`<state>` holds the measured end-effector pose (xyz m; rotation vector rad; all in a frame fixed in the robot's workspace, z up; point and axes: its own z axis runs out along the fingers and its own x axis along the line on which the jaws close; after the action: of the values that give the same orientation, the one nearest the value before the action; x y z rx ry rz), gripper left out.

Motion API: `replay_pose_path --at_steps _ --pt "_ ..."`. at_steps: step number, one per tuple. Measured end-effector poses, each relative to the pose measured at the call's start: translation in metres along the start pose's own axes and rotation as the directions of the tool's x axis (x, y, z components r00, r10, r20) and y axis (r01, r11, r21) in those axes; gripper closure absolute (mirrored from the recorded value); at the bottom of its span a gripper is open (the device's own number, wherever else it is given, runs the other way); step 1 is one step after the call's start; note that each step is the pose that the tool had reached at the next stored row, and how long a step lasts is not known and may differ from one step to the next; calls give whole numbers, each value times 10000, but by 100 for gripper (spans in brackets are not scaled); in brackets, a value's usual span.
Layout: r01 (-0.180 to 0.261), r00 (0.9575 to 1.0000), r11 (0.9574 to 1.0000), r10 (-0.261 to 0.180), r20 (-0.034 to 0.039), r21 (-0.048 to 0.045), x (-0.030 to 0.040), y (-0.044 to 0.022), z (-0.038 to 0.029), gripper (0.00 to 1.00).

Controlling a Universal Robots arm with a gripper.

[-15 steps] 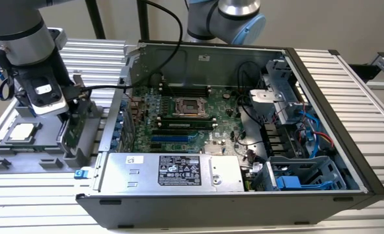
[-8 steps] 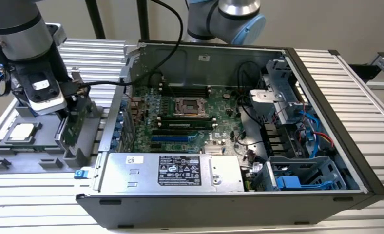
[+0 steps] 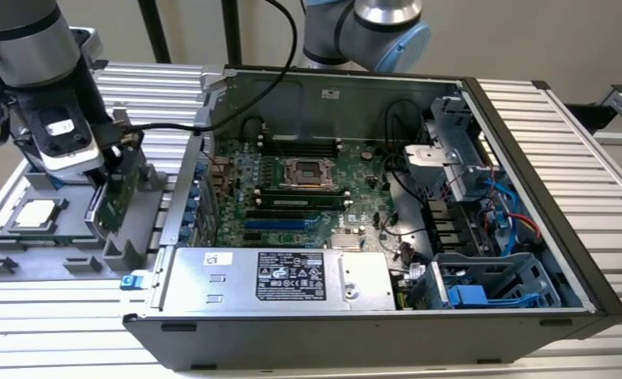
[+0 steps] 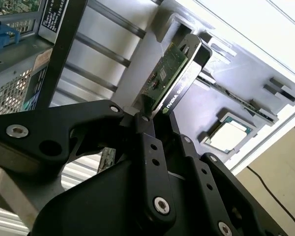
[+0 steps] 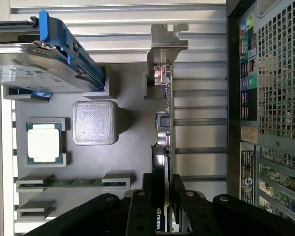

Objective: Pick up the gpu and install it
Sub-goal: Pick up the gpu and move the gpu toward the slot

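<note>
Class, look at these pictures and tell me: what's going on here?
The robot arm's gripper is closed on one edge of the gpu, a green card standing upright at the grey holder tray beside the open computer case. The card is outside the case and not yet installed.
</note>
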<state>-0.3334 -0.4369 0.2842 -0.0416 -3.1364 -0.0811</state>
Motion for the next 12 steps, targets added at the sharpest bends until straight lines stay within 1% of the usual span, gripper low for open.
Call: replay_pose_path --at_steps 12 --pt "0 10000 10000 0 0 1 1 7 -141 100"
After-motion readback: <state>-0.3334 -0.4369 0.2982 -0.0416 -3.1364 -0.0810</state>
